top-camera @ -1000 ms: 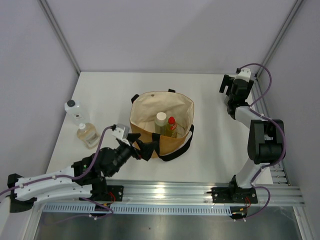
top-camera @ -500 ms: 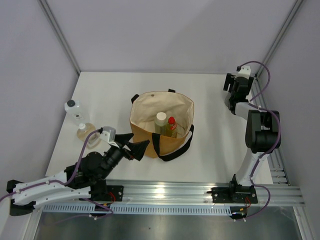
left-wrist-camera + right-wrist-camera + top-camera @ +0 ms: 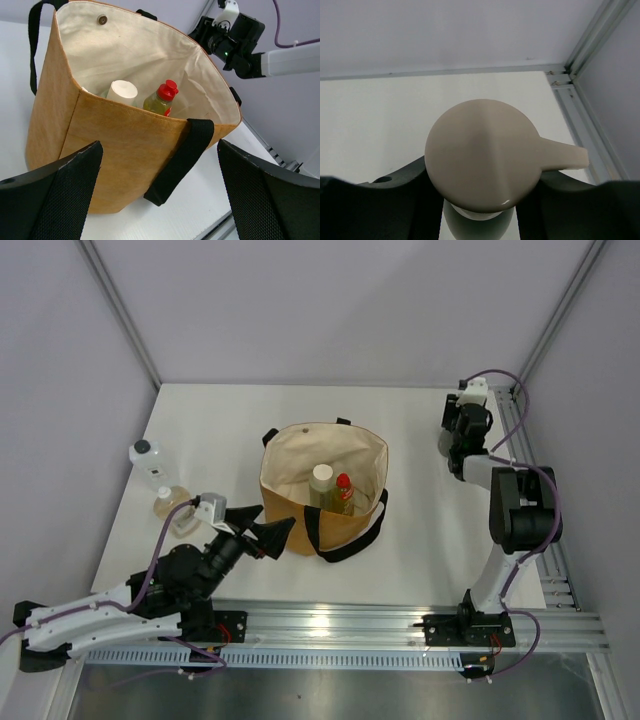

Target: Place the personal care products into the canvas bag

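Observation:
The canvas bag stands open at mid-table. Inside it stand a beige-capped bottle and a yellow bottle with a red cap; the left wrist view shows the same bag, beige cap and red cap. My left gripper hangs open just outside the bag's near-left wall, holding nothing. At the far right, my right gripper is shut on a grey-green bottle with a beige pump cap; that bottle is partly hidden in the top view.
A clear square bottle with a black cap and an amber bottle with a white cap stand near the table's left edge, beside my left arm. The enclosure's corner rail runs close behind the right gripper.
The right gripper's fingers closed in around the pump bottle and the wrist shifted slightly left. The left arm pulled back from the bag's wall, toward the left.

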Robot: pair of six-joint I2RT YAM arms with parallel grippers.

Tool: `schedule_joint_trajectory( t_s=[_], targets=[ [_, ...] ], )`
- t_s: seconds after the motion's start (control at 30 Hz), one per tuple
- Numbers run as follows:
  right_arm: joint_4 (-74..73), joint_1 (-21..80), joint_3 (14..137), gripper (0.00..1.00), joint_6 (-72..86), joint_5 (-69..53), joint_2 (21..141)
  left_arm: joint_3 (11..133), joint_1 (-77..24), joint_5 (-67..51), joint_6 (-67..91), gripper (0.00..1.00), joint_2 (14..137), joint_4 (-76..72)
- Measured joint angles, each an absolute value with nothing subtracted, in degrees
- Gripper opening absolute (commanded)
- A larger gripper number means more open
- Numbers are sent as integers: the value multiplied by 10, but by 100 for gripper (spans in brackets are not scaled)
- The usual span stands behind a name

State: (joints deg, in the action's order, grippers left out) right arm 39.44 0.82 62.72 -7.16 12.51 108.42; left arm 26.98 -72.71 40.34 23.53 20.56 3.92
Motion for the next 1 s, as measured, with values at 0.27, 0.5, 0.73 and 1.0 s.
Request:
schedule_joint_trajectory(
  t_s=[0.27,0.5,0.73,1.0],
  targets=[
    [407,90,477,0,6,114,957,269,-727,440,235,99,193,41],
    [417,161,394,0,45,133,880,263,-727,475,229,99,186,41],
    [385,182,359,0,46,124,819,261,-727,481,228,99,185,40],
    [231,246,422,0,25,128,686,260,-727,491,224,99,186,40]
  ],
)
